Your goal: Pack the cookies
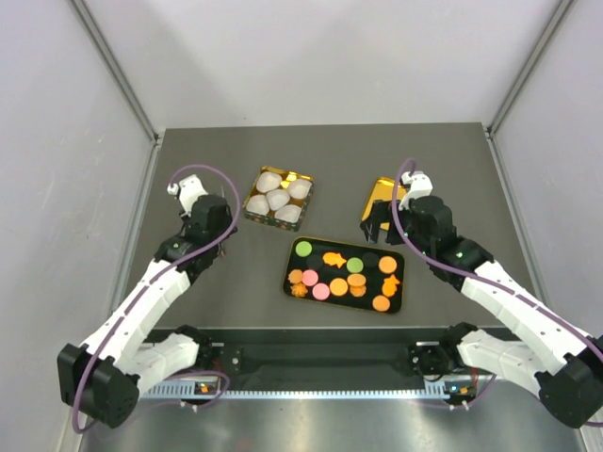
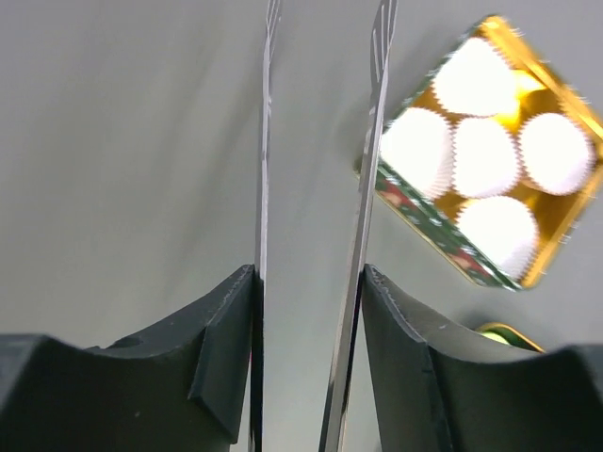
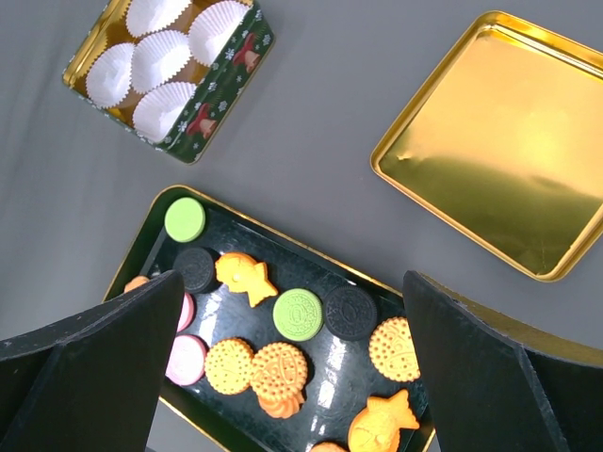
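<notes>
The cookies [image 1: 338,286] lie on a black gold-rimmed tray [image 1: 288,273] at the table's middle: orange, pink and green discs, fish shapes and two black discs. In the right wrist view the cookies [image 3: 298,314] lie on the tray [image 3: 141,250] below my jaws. My right gripper [image 1: 379,226] [image 3: 292,282] is wide open and empty, above the tray's far right end. My left gripper [image 1: 219,231] [image 2: 328,19] has thin metal blades, apart and empty, over bare table left of the tin.
A square green tin [image 1: 252,212] [image 2: 424,221] [image 3: 221,104] holding several white paper cups [image 1: 277,199] stands behind the tray. Its gold lid [image 1: 382,200] [image 3: 499,141] lies upside down at the back right, partly under my right wrist.
</notes>
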You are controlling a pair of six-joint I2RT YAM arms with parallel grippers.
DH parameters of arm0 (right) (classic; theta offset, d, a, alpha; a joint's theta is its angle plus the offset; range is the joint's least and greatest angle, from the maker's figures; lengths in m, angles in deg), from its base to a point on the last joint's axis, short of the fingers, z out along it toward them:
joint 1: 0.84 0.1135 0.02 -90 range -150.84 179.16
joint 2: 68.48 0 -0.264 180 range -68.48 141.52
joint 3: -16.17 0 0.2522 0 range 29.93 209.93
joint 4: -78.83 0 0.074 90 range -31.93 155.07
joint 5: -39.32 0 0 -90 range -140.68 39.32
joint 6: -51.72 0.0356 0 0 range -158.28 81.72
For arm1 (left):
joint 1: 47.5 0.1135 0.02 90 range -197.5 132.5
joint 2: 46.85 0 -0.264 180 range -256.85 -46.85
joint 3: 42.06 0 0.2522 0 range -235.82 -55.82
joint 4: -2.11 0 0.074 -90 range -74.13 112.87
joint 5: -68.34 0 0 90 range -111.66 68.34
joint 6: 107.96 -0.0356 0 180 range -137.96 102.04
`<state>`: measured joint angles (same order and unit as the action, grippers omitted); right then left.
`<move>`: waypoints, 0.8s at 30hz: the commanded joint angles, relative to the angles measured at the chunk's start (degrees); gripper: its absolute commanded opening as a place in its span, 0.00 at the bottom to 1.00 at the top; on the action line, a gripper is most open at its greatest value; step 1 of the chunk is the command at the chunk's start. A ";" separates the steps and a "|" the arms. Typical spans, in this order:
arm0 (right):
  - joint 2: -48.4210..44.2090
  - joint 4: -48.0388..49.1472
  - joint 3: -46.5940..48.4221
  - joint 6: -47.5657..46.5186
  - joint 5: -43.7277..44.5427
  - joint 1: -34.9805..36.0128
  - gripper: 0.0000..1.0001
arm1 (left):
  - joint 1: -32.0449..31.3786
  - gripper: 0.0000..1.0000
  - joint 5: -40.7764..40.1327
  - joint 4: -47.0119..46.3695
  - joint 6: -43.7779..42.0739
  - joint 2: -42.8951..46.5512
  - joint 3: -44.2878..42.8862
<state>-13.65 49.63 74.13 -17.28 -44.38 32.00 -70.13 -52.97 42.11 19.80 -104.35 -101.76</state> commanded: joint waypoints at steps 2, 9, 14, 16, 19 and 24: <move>-0.51 1.91 0.27 -0.60 -0.07 0.12 1.00 | 0.13 0.50 6.40 3.20 -4.97 2.12 -5.82; 0.19 1.73 1.06 -0.87 0.64 0.12 1.00 | -3.46 0.45 16.71 9.26 -7.26 1.77 -11.19; 1.33 1.64 1.67 -1.13 1.69 0.03 1.00 | -10.04 0.45 20.14 12.34 -7.44 1.69 -13.39; 1.77 1.56 1.76 -1.22 1.96 0.03 1.00 | -12.60 0.45 20.24 12.96 -7.00 1.33 -13.83; 1.95 1.47 1.94 -1.48 2.66 -0.06 1.00 | -17.96 0.45 19.71 14.54 -6.21 0.46 -14.09; 1.86 1.12 2.03 -1.57 3.27 -0.32 1.00 | -26.40 0.45 18.83 18.05 -4.98 -0.25 -14.89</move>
<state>-11.57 49.61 74.18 -17.85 -42.63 32.00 -93.56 -34.07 57.80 13.90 -104.50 -113.76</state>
